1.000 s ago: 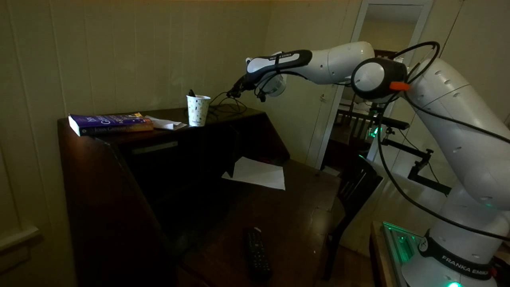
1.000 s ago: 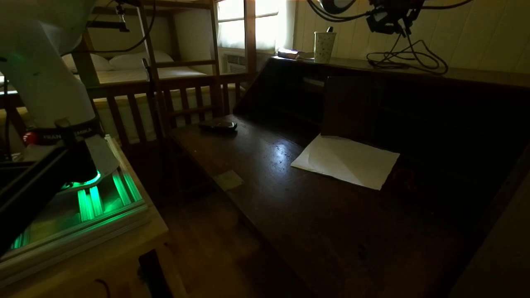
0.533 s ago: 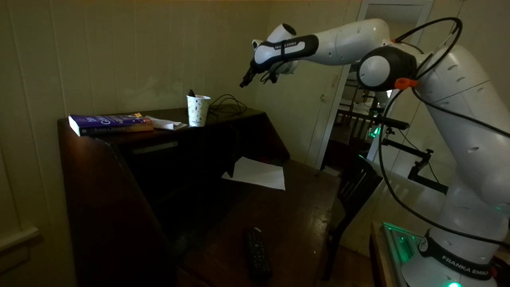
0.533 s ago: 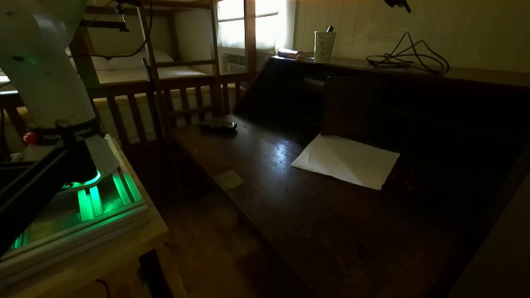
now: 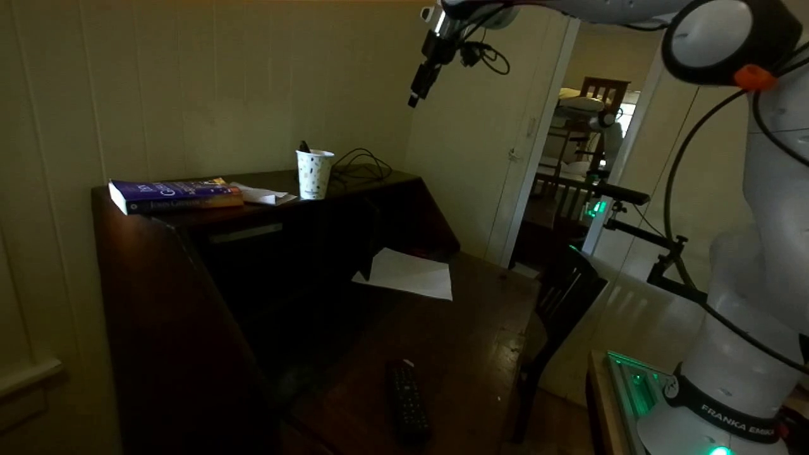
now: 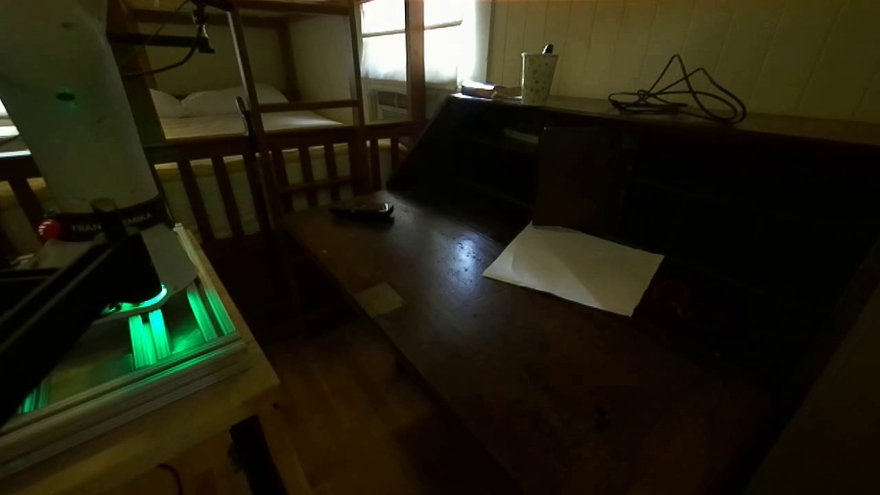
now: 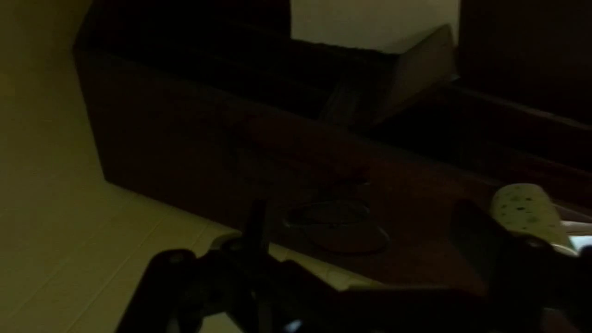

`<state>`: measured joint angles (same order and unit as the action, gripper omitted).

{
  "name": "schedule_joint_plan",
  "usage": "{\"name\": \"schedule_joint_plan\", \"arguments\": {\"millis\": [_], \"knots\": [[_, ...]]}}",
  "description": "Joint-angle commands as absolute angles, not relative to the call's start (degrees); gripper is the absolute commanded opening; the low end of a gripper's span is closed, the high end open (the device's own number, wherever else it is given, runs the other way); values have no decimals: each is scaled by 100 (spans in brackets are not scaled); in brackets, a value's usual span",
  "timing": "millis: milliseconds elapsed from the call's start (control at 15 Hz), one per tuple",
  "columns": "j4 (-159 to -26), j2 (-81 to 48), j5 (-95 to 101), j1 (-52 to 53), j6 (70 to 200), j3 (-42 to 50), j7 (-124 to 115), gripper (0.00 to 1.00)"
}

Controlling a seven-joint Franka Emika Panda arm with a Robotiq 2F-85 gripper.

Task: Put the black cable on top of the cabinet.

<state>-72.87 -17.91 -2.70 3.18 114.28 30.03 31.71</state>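
The black cable [image 6: 650, 106] lies in loose curls on the flat top of the dark brown cabinet [image 5: 158, 272], with one loop standing up a little. It shows on that top in both exterior views. My gripper [image 5: 414, 101] is high above the cabinet, well clear of the cable and pointing down. In the wrist view the gripper [image 7: 360, 203] is open, its dark fingers wide apart and nothing held between them. Through that gap the cable [image 7: 330, 225] appears faintly on the cabinet top below.
A patterned cup [image 5: 314, 177] with a dark object in it stands beside the cable. Farther along the top lie folded paper [image 5: 265, 196] and a purple book [image 5: 177, 197]. On the lower desk surface are a white sheet [image 5: 411, 275] and a remote [image 5: 407, 401]. A chair [image 5: 569, 297] stands alongside.
A second ago my gripper was down at the cable with a strand at its fingertips. It has let go, opened, and risen up and back. The cable stays on the cabinet top.
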Motion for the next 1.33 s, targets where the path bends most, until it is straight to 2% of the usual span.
{"name": "schedule_joint_plan", "arguments": {"millis": [0,267,333,600,867,1000,1067,1267], "knots": [[-8641,-485,-2,847,10955,3046,2170,100],[-9750,330,28,956,11413,2995,880,100],[-9996,485,148,212,11534,2227,650,100],[-11215,889,1224,-329,12224,1616,145,100],[-12532,1027,2990,-746,12881,1112,-1456,100],[-13079,958,2303,-705,12930,1035,-1371,100],[-12423,700,2511,-795,12741,1028,-1229,100],[-12919,705,2422,-776,12855,934,-1362,100]]}}
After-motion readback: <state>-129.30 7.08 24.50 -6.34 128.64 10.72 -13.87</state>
